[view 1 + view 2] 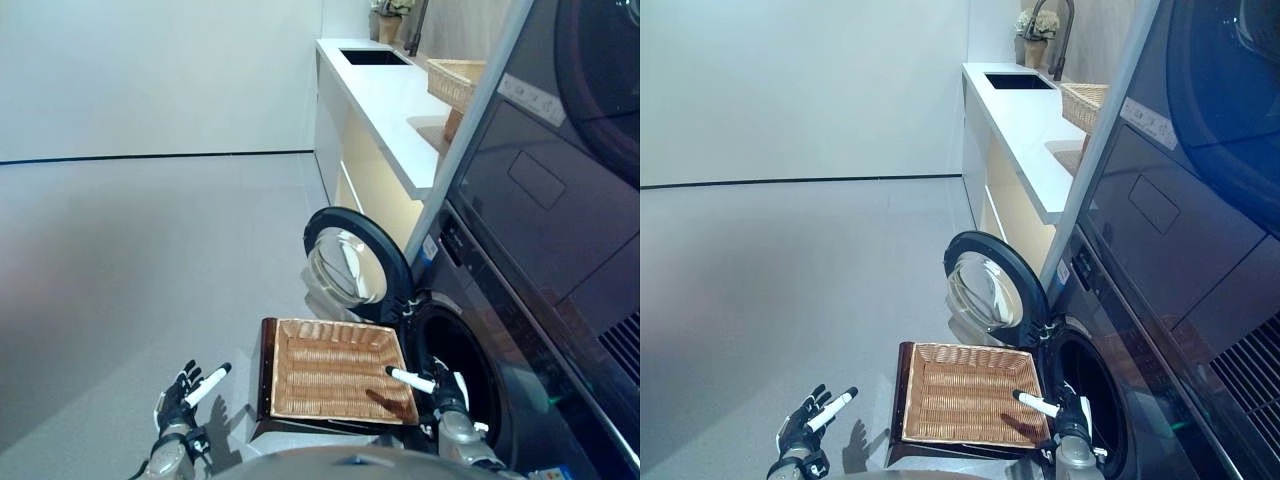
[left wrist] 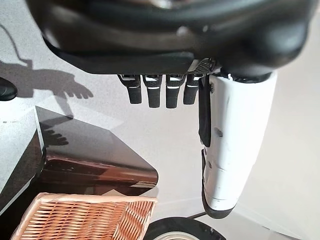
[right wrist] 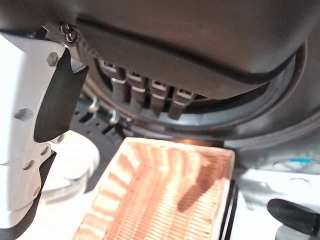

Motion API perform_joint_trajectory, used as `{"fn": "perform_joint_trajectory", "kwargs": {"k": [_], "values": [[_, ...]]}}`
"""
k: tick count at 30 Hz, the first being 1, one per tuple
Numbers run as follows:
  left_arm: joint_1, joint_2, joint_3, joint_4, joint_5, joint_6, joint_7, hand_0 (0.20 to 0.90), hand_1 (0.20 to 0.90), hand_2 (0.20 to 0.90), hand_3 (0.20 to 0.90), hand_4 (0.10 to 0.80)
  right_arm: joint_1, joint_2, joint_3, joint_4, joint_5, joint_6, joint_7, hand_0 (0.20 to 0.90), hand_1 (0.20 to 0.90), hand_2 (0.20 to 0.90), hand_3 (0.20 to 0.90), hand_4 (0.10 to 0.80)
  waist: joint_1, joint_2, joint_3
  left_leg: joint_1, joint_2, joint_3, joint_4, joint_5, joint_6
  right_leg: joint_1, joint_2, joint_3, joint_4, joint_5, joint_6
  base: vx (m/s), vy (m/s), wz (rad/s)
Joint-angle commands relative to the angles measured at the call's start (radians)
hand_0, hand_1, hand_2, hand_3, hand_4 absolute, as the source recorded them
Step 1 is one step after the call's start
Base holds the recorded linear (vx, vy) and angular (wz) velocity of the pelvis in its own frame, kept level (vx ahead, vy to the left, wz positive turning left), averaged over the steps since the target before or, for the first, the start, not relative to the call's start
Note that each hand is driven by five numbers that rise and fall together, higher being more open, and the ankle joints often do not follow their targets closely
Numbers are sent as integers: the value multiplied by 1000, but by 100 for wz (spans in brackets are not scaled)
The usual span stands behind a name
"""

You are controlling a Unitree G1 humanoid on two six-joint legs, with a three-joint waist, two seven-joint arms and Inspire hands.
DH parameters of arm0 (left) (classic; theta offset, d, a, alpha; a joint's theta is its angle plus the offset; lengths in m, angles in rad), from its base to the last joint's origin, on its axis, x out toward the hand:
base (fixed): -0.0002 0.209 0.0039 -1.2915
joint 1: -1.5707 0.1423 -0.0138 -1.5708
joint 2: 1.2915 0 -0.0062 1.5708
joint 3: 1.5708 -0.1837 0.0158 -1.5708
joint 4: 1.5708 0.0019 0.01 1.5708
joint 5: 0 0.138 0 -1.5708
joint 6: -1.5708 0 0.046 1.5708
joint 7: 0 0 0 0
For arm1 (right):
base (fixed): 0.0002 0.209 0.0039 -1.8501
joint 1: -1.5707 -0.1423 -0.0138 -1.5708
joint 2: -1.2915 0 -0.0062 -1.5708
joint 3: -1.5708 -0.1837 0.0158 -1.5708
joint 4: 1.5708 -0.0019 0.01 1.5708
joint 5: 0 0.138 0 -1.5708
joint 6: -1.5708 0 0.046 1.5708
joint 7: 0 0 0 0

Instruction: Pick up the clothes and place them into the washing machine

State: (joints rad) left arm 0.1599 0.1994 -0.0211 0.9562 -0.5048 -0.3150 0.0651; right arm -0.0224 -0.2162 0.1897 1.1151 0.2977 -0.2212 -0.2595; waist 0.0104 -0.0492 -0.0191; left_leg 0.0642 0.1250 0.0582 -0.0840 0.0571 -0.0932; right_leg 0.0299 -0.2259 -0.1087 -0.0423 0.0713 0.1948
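The shallow wicker basket [image 1: 335, 370] rests on the low dark brown box [image 1: 262, 385] beside the washing machine [image 1: 520, 300]; its woven bottom is bare. The machine's round door [image 1: 350, 262] stands open and the drum opening [image 1: 462, 365] is dark. My left hand [image 1: 180, 398] is open and holds nothing, over the floor left of the box; its straight fingers [image 2: 160, 92] show in the left wrist view. My right hand [image 1: 445, 392] is open and holds nothing, at the basket's near right corner by the drum opening. The basket also shows in the right wrist view [image 3: 165, 200].
A long white counter [image 1: 385, 100] with a sink runs along the back right; another wicker basket [image 1: 455, 80] stands on it. The open door juts out behind the basket. Grey floor [image 1: 130, 260] spreads to the left.
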Motion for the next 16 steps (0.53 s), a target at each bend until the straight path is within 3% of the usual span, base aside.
{"fn": "perform_joint_trajectory", "kwargs": {"k": [1, 16], "values": [[-70, 28, -6, -2, 45, -82, 4, 900, 900, 900, 900, 800, -40, -36, 13, -37, -103, -68, -21, 900, 900, 900, 900, 800, 4, -3, -9, -9, 12, -26, 5, 4, -21, -31, -20, -41, 62, 45, 9, 0, 0, 0], [-75, 25, -10, 3, 47, -82, 6, 900, 900, 900, 900, 800, 3, -13, 13, -8, -87, -72, -7, 900, 900, 900, 900, 800, -7, -8, -8, 0, 14, -23, 5, 3, -21, -31, -16, -34, 68, 39, 8, 0, 0, 0]]}}
